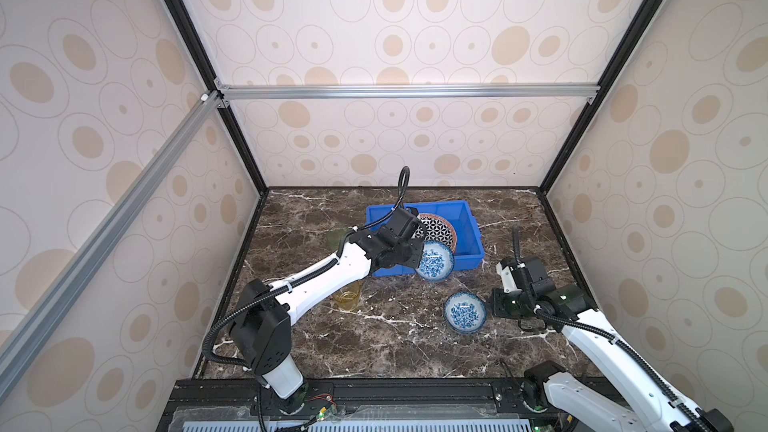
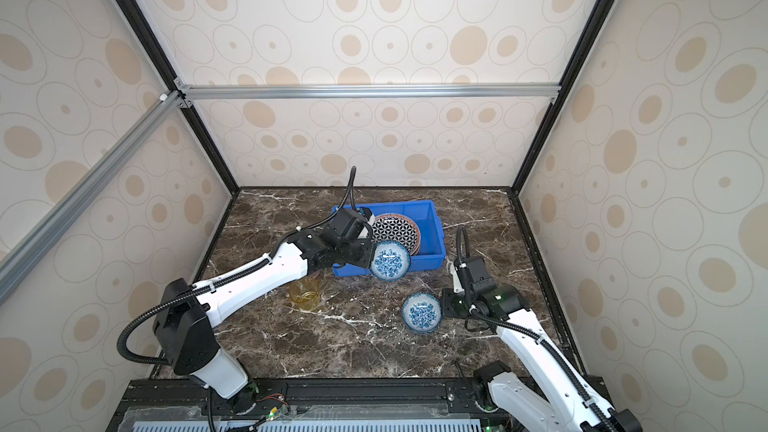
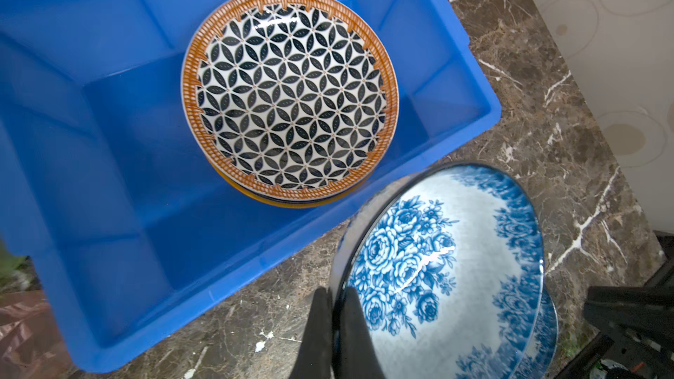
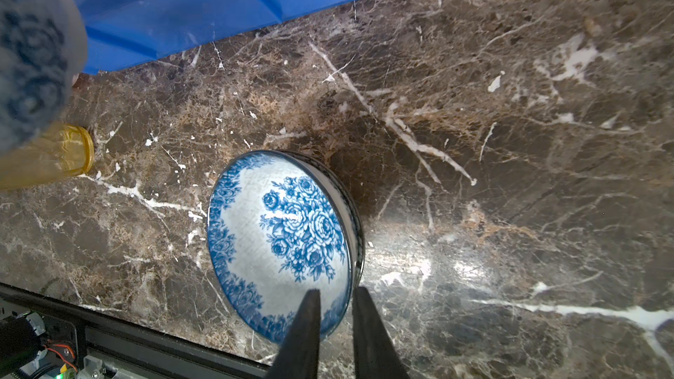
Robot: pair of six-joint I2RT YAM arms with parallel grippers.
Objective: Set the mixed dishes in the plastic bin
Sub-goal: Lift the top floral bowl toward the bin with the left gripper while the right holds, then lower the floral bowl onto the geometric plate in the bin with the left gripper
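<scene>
Left gripper [image 3: 333,295] clamps a blue-floral ceramic bowl [image 3: 437,267] by its rim, beside the blue plastic bin [image 3: 91,67]; likely slick, brittle. Right gripper [image 4: 337,295] hovers above a second blue-floral bowl [image 4: 277,231] at its rim; not gripping it.

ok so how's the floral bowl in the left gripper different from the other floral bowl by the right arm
The held bowl is lifted and tilted beside the blue bin; the other bowl is down on the table. The left gripper is pinched shut on the held bowl's rim; the right gripper hovers above the other bowl's rim, not gripping it. Both look the same size, with the same blue floral print.
</scene>
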